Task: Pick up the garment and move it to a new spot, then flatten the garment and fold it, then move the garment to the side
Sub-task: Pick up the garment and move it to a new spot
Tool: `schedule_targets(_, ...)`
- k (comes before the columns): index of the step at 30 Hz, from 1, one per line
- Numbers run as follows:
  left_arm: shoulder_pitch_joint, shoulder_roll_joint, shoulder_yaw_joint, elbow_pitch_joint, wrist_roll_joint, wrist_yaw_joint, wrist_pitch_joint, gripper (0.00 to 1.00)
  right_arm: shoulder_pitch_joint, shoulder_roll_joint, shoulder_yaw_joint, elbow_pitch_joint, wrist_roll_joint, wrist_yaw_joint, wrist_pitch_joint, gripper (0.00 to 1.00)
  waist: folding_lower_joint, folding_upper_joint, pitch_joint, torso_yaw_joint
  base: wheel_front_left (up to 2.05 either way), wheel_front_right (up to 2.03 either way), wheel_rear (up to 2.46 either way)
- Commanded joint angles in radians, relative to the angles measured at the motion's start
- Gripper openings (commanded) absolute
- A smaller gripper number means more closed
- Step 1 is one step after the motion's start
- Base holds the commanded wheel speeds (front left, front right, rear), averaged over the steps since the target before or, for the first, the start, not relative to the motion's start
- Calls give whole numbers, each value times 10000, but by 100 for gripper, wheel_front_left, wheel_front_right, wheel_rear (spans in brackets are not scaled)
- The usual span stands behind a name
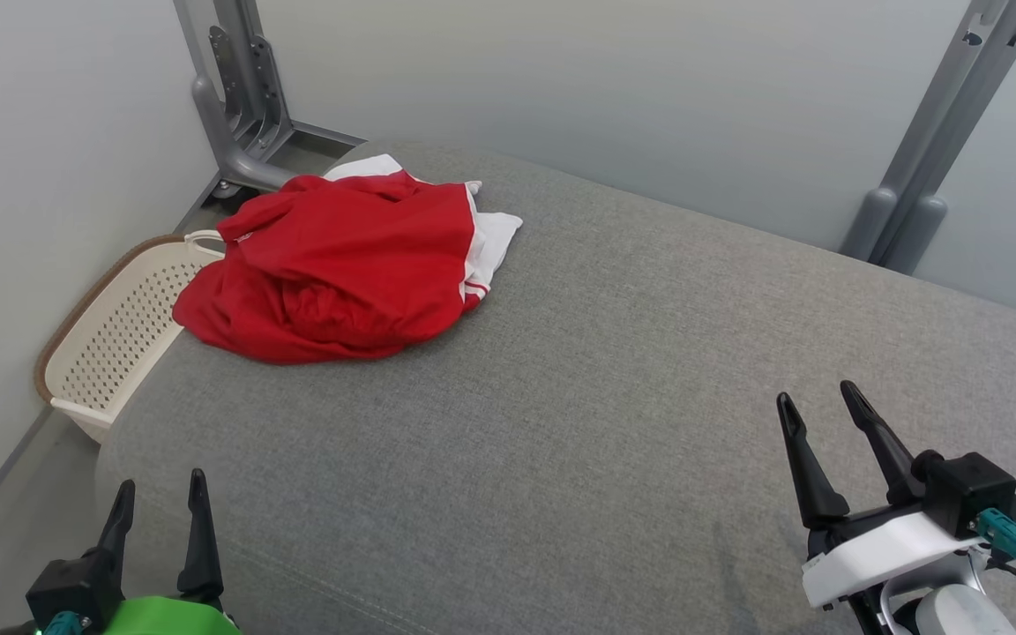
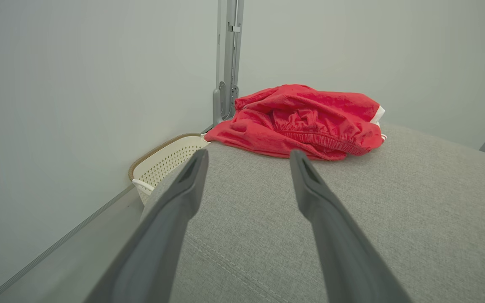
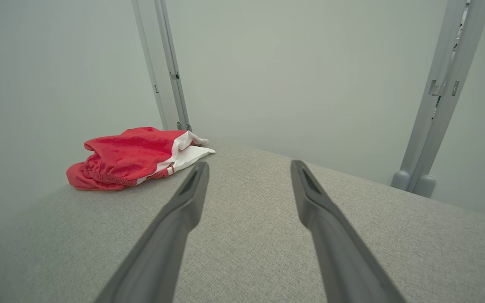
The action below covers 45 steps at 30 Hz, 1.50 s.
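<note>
Bright even light, soft faint shadows, sharp focus, wide-angle edge stretching

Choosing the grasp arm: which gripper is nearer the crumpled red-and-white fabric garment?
Left. The left gripper is back from the near edge of the crumpled red-and-white fabric garment; the right gripper is far across the grey fabric cushion, to the garment's right.

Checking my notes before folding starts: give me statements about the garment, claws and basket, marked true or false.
1. The red garment lies crumpled on the grey cushion. True.
2. The left claw holds the garment. False: it is open and apart from it.
3. The right claw is open and empty. True.
4. The basket stands on the cushion. False: it sits beside the cushion, by the wall.
</note>
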<state>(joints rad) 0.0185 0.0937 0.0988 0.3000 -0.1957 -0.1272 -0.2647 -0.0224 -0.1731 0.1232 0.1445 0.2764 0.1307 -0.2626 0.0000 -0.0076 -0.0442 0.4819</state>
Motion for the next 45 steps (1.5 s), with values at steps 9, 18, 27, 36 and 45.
schedule_targets(9, -1219, -104, -389, 104, -327, -29, 565, 100, -242, -262, 48, -258, -49, 1, -31, 100, 0, 76, 747, -235, 0, 0, 0)
schedule_targets(18, -4504, -340, -692, 974, -1461, 349, 3518, 100, -1330, -959, 321, -819, -184, 1, -31, 100, 0, 76, 2876, -929, 0, 0, 0)
schedule_targets(27, -7340, -286, -524, 3319, -2117, 1274, 5470, 100, -2091, -1360, 550, -1055, -190, 1, -31, 100, 0, 76, 4350, -1730, 0, 0, 0)
schedule_targets(36, -8291, 111, -551, 5306, -1929, 1675, 5452, 0, -2273, -1178, 386, -1148, -171, 1, -31, 100, 0, 76, 4530, -2227, 0, 0, 0)
schedule_targets(45, -8636, 122, -936, 5963, -1821, 1187, 4971, 0, -2058, -1000, 245, -1063, -159, 1, -31, 100, 0, 76, 4233, -2100, 0, 0, 0)
